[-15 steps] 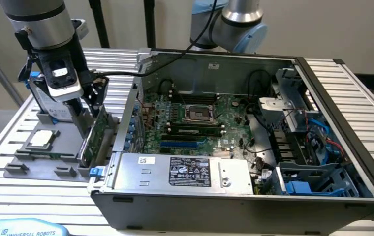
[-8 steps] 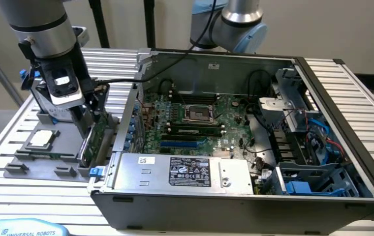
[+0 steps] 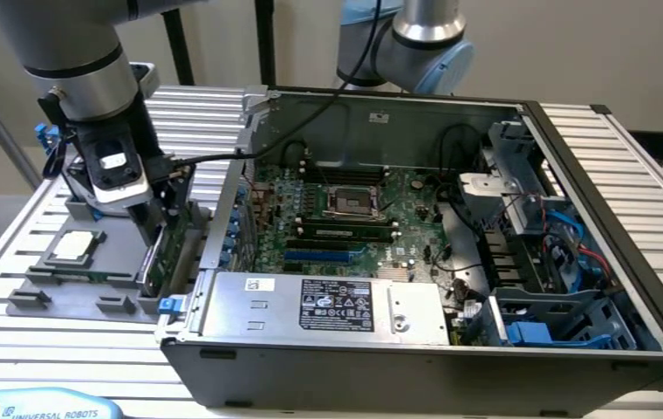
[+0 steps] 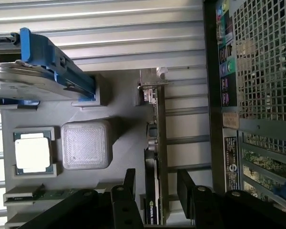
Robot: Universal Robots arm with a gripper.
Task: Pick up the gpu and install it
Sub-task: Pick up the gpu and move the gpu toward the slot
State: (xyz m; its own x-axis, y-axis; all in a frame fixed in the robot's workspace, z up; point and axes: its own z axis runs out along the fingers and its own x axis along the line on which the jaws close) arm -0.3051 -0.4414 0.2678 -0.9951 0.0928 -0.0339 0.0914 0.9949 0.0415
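The gpu [image 3: 160, 258] stands on its long edge in a slot of the grey parts tray [image 3: 64, 295], just outside the computer case. In the wrist view the gpu [image 4: 157, 143] appears edge-on, a thin green board with its silver bracket at the far end. My gripper [image 3: 151, 229] hangs right over it. In the wrist view the gripper [image 4: 157, 175] is open, with one black finger [image 4: 130, 183] on each side of the card and a gap showing on both sides. Nothing is held.
The open computer case [image 3: 611, 218] lies at the exterior view's right, with its motherboard [image 3: 344, 209] and power supply [image 3: 320, 305] exposed. The tray also holds a square CPU chip [image 4: 33, 153], a hard drive with blue rails [image 4: 43, 71] and a memory stick [image 4: 35, 194]. A second arm [image 3: 425, 44] stands behind the case.
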